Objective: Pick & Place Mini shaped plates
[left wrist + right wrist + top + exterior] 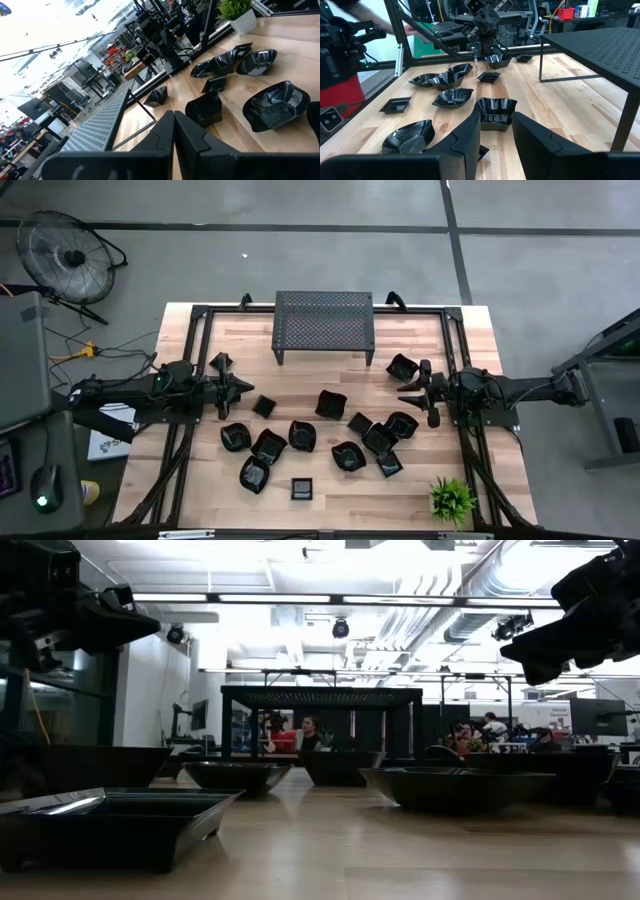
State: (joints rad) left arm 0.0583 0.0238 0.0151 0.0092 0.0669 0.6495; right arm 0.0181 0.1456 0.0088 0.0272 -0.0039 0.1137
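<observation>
Several glossy black mini plates (331, 403) lie scattered flat on the wooden table's middle; one (402, 366) sits apart near the right arm, and a small square one (302, 488) lies toward the near edge. My left gripper (243, 390) hovers shut at the cluster's left, just beside a small plate (264, 406); its fingers are pressed together in the left wrist view (174, 135). My right gripper (408, 392) hovers open at the cluster's right. Its wrist view (496, 132) looks over a squarish plate (495, 112) and a wavy one (452, 97). Neither gripper touches a plate.
A black perforated metal stand (323, 325) on legs stands toward the far edge, between the arms. A small potted plant (452, 498) sits at the near right corner. Black frame rails (190, 350) run along both table sides. People show in the room beyond (305, 735).
</observation>
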